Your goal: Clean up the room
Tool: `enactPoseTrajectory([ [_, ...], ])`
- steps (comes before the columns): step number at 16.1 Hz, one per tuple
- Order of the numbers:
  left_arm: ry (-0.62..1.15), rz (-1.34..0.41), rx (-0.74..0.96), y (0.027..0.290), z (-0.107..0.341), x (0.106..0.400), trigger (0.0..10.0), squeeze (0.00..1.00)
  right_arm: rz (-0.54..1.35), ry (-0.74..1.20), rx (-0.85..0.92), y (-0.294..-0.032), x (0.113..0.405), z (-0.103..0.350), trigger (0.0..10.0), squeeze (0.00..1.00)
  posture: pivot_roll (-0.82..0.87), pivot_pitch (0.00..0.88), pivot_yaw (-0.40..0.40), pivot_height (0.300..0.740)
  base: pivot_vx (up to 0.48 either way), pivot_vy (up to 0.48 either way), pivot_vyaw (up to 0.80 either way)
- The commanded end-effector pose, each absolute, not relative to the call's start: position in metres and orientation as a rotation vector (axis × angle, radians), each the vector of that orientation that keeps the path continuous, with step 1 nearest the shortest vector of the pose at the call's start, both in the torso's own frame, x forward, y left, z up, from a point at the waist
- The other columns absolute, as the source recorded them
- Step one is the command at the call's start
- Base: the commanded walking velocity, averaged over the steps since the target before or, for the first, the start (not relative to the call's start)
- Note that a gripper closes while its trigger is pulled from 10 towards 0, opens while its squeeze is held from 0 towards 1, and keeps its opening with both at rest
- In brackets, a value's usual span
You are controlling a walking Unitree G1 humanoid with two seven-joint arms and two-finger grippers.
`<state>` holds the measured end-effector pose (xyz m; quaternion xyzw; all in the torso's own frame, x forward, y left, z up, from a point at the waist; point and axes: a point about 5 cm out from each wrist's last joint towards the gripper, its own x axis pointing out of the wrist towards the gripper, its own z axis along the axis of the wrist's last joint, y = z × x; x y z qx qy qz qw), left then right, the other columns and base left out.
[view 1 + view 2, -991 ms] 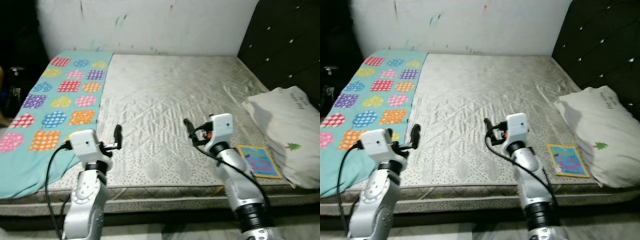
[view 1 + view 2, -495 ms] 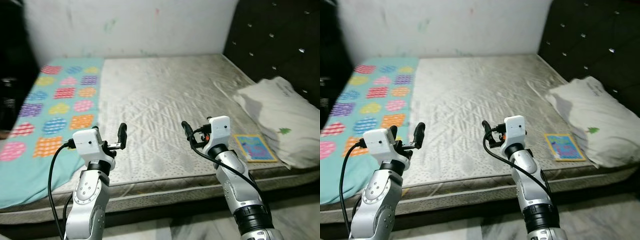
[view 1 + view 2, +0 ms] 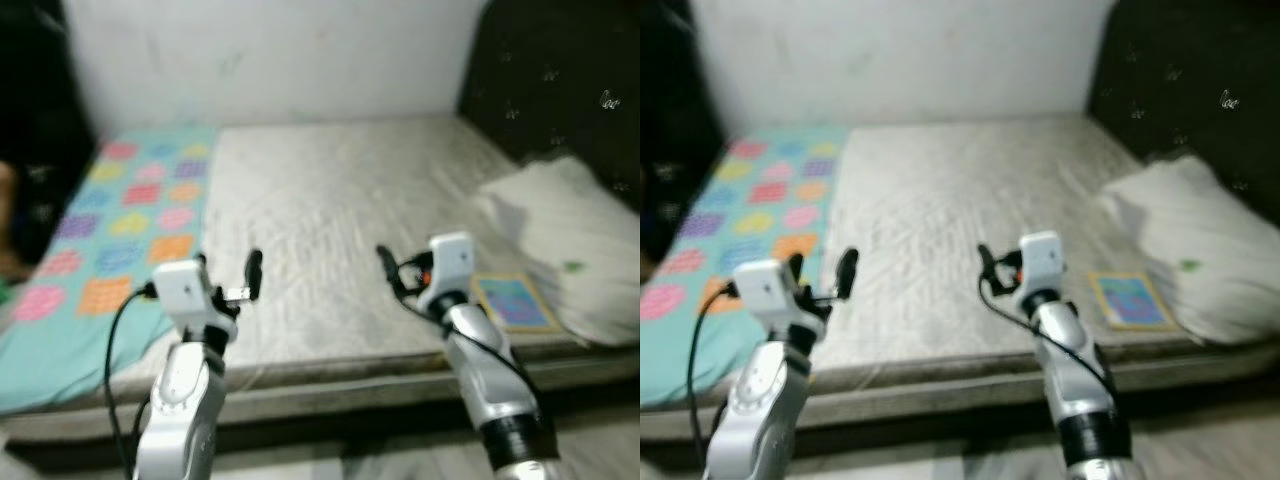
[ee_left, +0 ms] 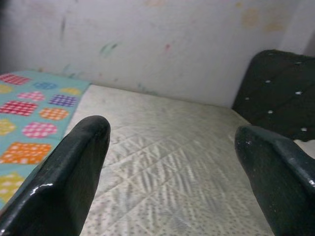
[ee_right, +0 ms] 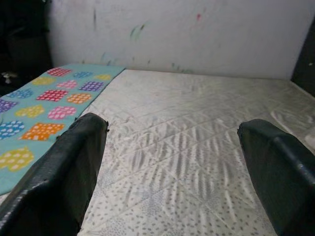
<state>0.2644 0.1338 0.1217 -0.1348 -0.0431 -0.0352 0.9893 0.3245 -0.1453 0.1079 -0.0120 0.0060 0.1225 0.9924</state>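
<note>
A bare quilted mattress (image 3: 340,190) lies in front of me, blurred in both eye views. A teal blanket with coloured patches (image 3: 120,215) covers its left strip. A white pillow (image 3: 570,240) rests at the right, and a colourful picture book (image 3: 512,303) lies flat beside it near the front edge. My left gripper (image 3: 250,275) and right gripper (image 3: 388,268) hover above the front part of the mattress, both open with nothing in them. The wrist views show the left gripper (image 4: 172,132) and the right gripper (image 5: 172,127) with fingers wide apart, pointing across the bed toward the wall.
A black tufted headboard (image 3: 560,80) stands along the right side. A white wall with paint marks (image 3: 270,60) closes the far end. The area left of the bed is dark. The floor runs along the bed's front edge (image 3: 330,400).
The head camera has shifted and the picture is now blurred, with the bed's far edge sitting a little lower in view. Both arms keep the same raised pose, and nothing on the bed has moved.
</note>
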Motion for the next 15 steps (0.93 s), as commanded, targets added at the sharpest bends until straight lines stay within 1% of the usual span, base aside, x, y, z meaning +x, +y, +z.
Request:
enactPoseTrajectory([
  [1, -0.102, -0.075, -0.278, 0.1332, 0.1259, 0.2662, 10.0, 0.0, 0.256, -0.009, -0.018, -0.1389, 0.3267, 0.1132, 10.0, 0.0, -0.13, 0.0, 0.023, 0.74, 0.375, 0.0, 0.0],
  [15, -0.101, -0.097, -0.268, 0.1326, 0.1271, 0.2686, 10.0, 0.0, 0.239, -0.013, -0.018, -0.1408, 0.3277, 0.1129, 10.0, 0.0, -0.13, 0.0, 0.035, 0.74, 0.383, 0.0, 0.0],
])
